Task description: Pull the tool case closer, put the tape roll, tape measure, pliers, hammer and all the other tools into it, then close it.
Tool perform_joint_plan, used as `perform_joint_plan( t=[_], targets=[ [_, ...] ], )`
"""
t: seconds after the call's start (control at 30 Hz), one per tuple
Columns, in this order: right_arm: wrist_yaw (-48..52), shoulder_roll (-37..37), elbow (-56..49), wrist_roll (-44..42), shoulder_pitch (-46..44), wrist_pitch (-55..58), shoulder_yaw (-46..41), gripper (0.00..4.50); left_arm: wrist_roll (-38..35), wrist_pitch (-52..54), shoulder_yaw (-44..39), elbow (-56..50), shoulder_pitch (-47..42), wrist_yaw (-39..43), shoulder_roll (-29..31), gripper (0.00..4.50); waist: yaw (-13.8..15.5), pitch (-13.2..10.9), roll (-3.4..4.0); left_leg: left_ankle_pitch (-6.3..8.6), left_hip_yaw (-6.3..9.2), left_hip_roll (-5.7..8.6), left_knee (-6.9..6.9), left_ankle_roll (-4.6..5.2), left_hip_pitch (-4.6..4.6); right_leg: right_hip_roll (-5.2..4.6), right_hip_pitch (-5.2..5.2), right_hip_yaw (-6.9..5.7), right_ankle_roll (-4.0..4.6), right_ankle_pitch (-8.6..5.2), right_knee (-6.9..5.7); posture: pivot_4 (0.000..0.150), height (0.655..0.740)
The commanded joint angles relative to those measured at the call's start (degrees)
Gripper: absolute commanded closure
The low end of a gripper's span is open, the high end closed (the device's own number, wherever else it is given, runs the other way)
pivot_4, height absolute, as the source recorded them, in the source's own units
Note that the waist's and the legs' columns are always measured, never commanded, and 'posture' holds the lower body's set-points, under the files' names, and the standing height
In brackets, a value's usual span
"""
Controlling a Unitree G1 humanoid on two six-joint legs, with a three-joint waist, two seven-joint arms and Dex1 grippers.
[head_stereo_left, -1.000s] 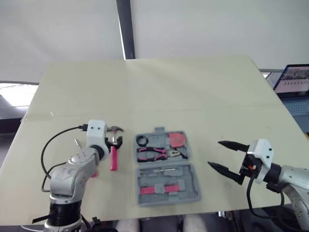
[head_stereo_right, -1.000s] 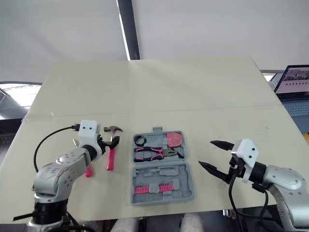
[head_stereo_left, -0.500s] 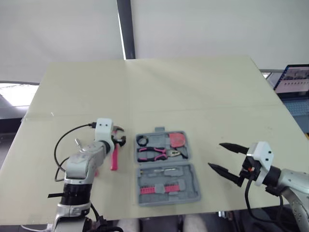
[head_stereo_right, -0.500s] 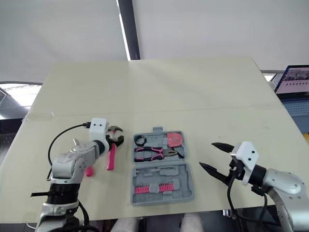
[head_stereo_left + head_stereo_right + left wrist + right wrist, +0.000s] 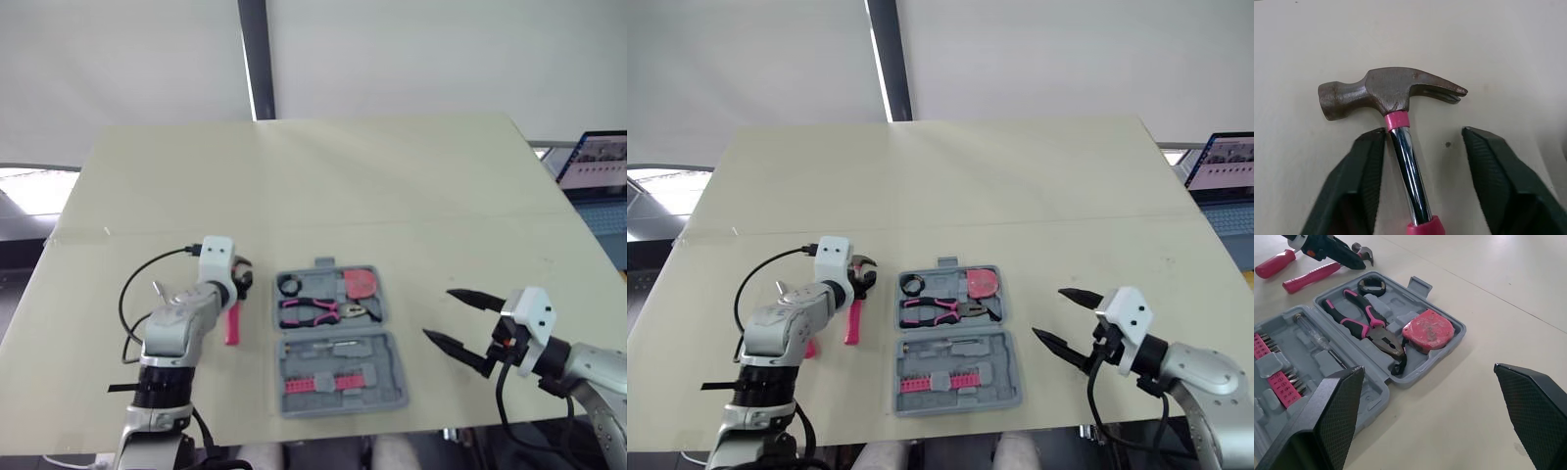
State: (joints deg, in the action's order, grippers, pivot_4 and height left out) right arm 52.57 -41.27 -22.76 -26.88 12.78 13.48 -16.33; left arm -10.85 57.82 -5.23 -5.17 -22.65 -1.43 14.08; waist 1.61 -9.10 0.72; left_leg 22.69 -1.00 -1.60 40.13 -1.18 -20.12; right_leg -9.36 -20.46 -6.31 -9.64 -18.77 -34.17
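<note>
The grey tool case (image 5: 401,384) lies open near the table's front edge. In it are a black tape roll (image 5: 288,285), pink-handled pliers (image 5: 313,311) and a pink tape measure (image 5: 361,283). Left of the case lies the hammer (image 5: 1391,90), its pink handle (image 5: 231,323) pointing towards me. My left gripper (image 5: 238,284) is down at the hammer's neck, open, with its fingers astride the chrome shaft. One finger touches the shaft; the other stands apart from it. My right gripper (image 5: 439,313) hovers open right of the case, holding nothing.
A pink-handled screwdriver (image 5: 1273,264) lies left of the hammer, partly behind my left arm. The case's near half holds pink bits (image 5: 318,382) and a small screwdriver (image 5: 1315,335). A laptop (image 5: 598,162) stands beyond the table's right edge. The far half of the table is bare.
My left gripper has slid forward along the hammer to just below its head, and its fingers have drawn in around the shaft. The right gripper has stayed put.
</note>
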Motion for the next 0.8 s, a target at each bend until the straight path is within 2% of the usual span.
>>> perform_joint_plan(
  t=[0.03,0.07,0.1,0.33,0.53,0.67,0.8],
  targets=[
    [-0.68,-0.31,-1.66,-0.12,-0.04,-0.76,-1.82,0.00,0.34,-0.49,0.13,-0.22,0.29,0.92,-0.60,3.81,0.02,0.00,0.00,0.00,0.00,0.00,0.00,0.00,0.00,0.00,0.00,0.00,0.00,0.00,0.00,0.150,0.7360],
    [-0.67,-0.32,-1.63,-0.12,-0.06,-0.75,-1.81,0.00,0.47,-0.56,0.09,-0.15,0.24,0.98,-0.59,4.37,0.03,0.00,0.00,0.00,0.00,0.00,0.00,0.00,0.00,0.00,0.00,0.00,0.00,0.00,0.00,0.150,0.7360],
    [-0.68,-0.32,-1.62,-0.12,-0.06,-0.73,-1.81,0.00,0.66,-0.65,0.09,-0.07,0.18,1.07,-0.54,4.44,0.02,0.00,0.00,0.00,0.00,0.00,0.00,0.00,0.00,0.00,0.00,0.00,0.00,0.00,0.00,0.150,0.7360],
    [-0.70,-0.01,-1.72,0.27,0.37,-0.92,-1.60,0.00,1.66,-1.16,1.19,-0.78,0.24,2.97,0.76,4.44,0.00,0.00,0.00,0.00,0.00,0.00,0.00,0.00,0.00,0.00,0.00,0.00,0.00,0.00,0.00,0.150,0.7360],
    [-0.63,0.16,-2.25,0.16,1.59,-1.21,-1.80,0.00,0.12,-0.35,0.93,-7.82,0.86,8.05,4.42,4.44,-0.21,-0.02,-0.02,0.00,0.00,0.00,-0.02,0.00,-0.02,0.00,-0.05,0.00,0.00,0.00,0.00,0.150,0.7360],
    [-0.53,0.22,-2.16,0.09,2.00,-1.48,-1.87,0.00,-2.21,2.26,1.12,-14.65,2.14,13.87,9.92,4.44,-0.30,-0.04,-0.03,0.00,0.00,-0.01,-0.02,0.00,-0.06,0.00,-0.09,0.00,0.00,0.00,-0.01,0.150,0.7360],
    [0.21,-0.04,-1.70,0.54,2.40,-2.26,-1.41,0.00,-10.05,3.63,0.67,-23.80,5.34,26.16,18.14,4.44,-0.32,-0.05,-0.02,0.00,-0.01,-0.01,-0.05,0.00,-0.05,0.00,-0.10,0.01,0.00,0.00,0.01,0.150,0.7360]
  ],
)
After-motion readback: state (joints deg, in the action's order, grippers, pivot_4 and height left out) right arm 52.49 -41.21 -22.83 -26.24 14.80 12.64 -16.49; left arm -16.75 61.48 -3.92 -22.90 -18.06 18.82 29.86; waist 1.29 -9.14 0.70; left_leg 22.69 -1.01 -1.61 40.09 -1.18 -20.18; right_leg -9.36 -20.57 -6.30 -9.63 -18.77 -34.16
